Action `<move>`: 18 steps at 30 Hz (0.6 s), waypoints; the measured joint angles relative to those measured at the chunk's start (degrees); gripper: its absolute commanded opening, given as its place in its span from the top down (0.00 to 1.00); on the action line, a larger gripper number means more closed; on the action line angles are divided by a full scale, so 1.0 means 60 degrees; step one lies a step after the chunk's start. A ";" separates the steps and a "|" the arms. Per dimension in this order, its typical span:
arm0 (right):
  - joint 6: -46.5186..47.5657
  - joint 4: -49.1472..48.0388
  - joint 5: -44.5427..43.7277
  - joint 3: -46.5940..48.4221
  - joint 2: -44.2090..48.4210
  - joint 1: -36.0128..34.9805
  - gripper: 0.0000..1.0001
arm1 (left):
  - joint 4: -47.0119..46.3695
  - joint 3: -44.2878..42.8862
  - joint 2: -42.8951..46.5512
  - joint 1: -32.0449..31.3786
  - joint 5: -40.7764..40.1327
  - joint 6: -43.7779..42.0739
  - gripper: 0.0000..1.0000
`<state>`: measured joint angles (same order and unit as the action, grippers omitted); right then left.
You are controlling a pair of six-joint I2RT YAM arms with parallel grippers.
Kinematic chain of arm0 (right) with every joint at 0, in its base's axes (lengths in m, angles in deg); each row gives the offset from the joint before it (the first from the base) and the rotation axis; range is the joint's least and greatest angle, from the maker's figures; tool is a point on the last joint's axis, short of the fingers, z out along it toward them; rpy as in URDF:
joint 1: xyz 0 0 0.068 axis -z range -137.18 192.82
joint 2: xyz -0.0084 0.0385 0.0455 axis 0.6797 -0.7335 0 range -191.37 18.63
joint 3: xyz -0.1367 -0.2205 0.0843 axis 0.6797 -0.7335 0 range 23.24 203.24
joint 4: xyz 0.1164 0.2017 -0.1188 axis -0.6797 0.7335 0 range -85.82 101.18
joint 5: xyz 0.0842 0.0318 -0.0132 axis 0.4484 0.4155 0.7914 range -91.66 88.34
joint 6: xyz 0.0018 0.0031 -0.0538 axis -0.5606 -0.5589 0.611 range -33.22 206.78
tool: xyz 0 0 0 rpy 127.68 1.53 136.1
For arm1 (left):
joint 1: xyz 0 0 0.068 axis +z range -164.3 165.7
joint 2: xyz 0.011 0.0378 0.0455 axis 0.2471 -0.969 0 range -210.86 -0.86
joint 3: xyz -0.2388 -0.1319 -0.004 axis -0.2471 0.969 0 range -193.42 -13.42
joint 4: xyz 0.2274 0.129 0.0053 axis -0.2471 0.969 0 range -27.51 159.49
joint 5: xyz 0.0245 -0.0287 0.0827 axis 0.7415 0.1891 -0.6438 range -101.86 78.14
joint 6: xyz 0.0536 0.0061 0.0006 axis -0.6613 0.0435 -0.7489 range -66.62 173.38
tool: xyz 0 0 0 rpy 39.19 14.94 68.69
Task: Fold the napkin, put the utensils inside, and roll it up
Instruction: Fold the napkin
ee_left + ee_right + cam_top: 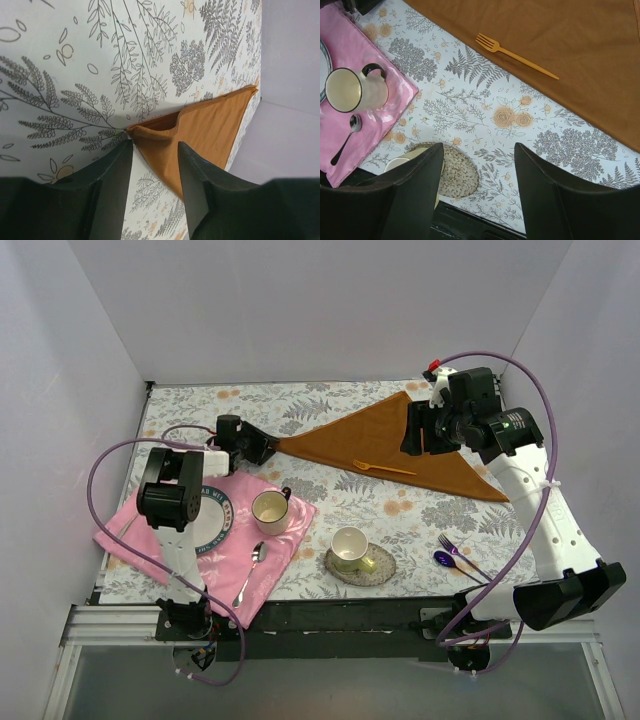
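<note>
The matte rust-orange napkin (pixel 395 440) lies folded into a flat triangle on the fern-printed tablecloth (pixel 330 490), with a slim orange fork (pixel 515 56) resting along its long edge. The left gripper (pixel 155 145) straddles the napkin's pointed left corner, jaws narrowly apart and not pinching. The right gripper (pixel 479 147) hovers with its jaws spread wide. A purple fork (pixel 458 546) and a dark spoon (pixel 444 559) lie front right.

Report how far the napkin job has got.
Done: the napkin lies folded into a triangle, with the orange fork on it. In hand: the left gripper has its jaws apart around the napkin's left corner; the right gripper hangs open and empty over the napkin's right side. Left: the purple fork and blue spoon lie on the table at the near right, and nothing is rolled.
</note>
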<state>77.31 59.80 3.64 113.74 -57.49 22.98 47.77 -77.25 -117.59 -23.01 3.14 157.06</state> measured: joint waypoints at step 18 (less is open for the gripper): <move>-0.0433 0.0255 -0.0226 0.0000 0.0000 0.0244 0.33 | 0.1683 -0.1993 -0.0433 -0.0197 -0.0685 -0.1603 0.95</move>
<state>74.71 61.33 2.28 113.74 -57.49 24.45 57.87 -89.21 -120.19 -24.19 -0.97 147.44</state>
